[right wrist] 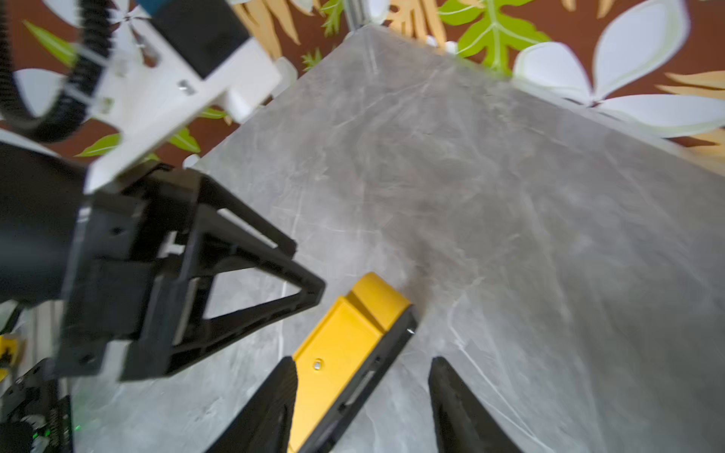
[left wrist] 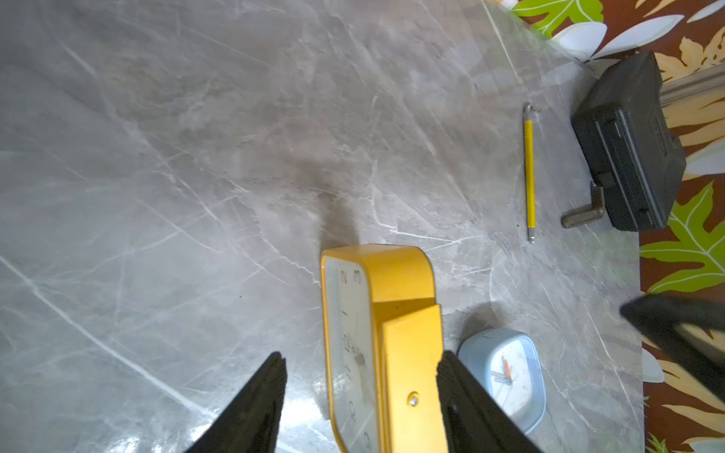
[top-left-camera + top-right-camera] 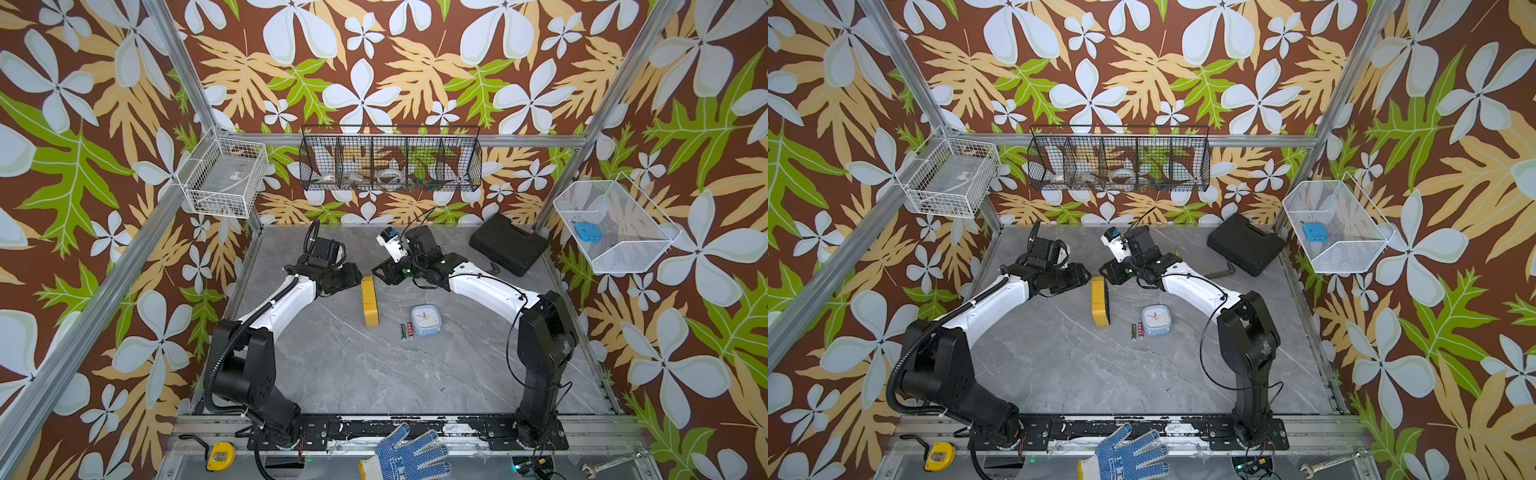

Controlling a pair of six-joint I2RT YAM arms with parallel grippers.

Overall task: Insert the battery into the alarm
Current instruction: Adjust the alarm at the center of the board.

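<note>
**The yellow alarm (image 3: 370, 301) stands on edge**

It is on the table (image 3: 374, 374). The left tool (image 2: 363, 356) is wide close to it, and the right tool (image 1: 363, 362), also wide, is near its far end. Two batteries (image 3: 406, 331) lie just beside the blue clock (image 3: 426, 320).

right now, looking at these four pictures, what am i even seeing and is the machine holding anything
These are two robot arms, a left arm and a right arm, mounted at the near edge of a grey table. Two pictures look down on the whole scene from above; the other two come from a camera on each wrist. A yellow clock stands on its edge on the table; closer to the arms' bases lies a small blue clock with two batteries beside it. A black case sits in the far corner. The left end effector and the right end effector are both open, close by the yellow clock's far end, so nothing is held.
</note>
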